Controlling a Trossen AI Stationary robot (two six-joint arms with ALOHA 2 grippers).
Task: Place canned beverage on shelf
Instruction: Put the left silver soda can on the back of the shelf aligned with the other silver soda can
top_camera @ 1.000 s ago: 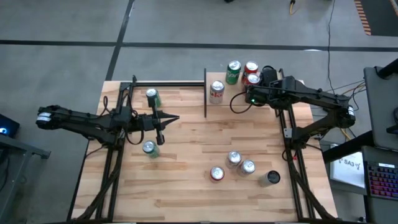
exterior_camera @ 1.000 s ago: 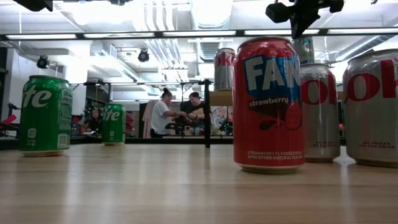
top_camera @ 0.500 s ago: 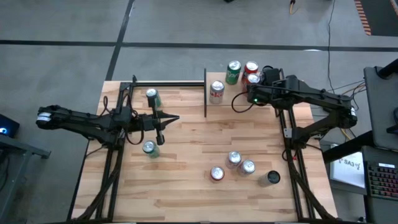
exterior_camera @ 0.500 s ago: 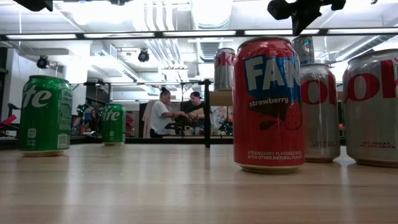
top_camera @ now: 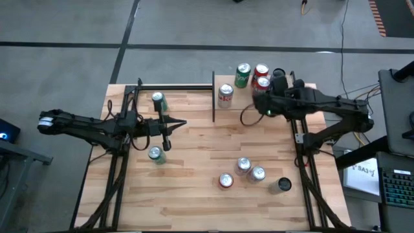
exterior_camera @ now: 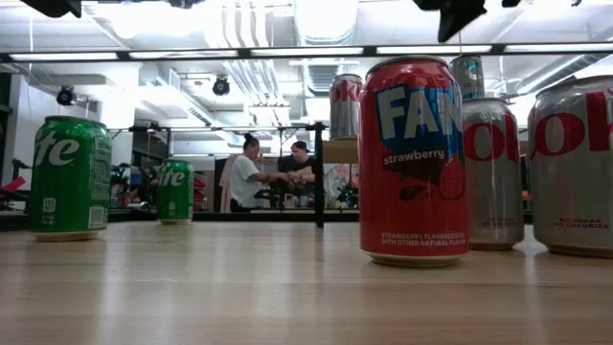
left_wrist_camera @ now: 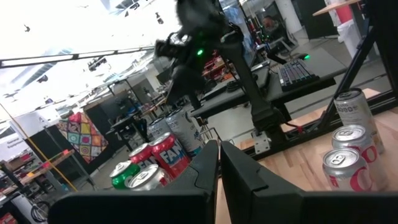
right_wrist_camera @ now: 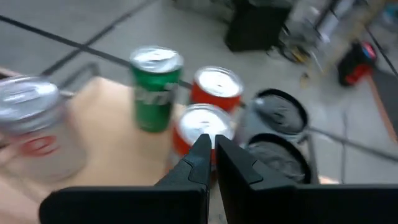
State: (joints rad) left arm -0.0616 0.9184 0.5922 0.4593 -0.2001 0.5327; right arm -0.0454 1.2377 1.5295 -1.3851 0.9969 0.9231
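Shelf: small board of plain light wood with thin black metal posts (top_camera: 252, 90) at the table's far right corner — raised, so the cans on it stand above the tabletop
Cans on shelf: green can (top_camera: 242, 74), two red cans just beside it (top_camera: 261, 70), a silver can with red print (top_camera: 225, 95) near the black post, two dark-topped cans beside the red ones; clustered close, little bare board left among them
Right gripper (top_camera: 259, 97): hovers over the shelf by the red cans, fingers pressed together, holding nothing — the wrist view looks down on a red can's silver top (right_wrist_camera: 204, 124)
Left gripper (top_camera: 167, 142): parked over the table's left half, fingers together and empty, waiting between two green cans (top_camera: 157, 100)
Cans left on table: three silver-topped cans in a near-right cluster (top_camera: 243, 165), one dark cup-like can (top_camera: 281, 186) just beside
Judgement: right arm looks done here — next can likely comes from the near cluster
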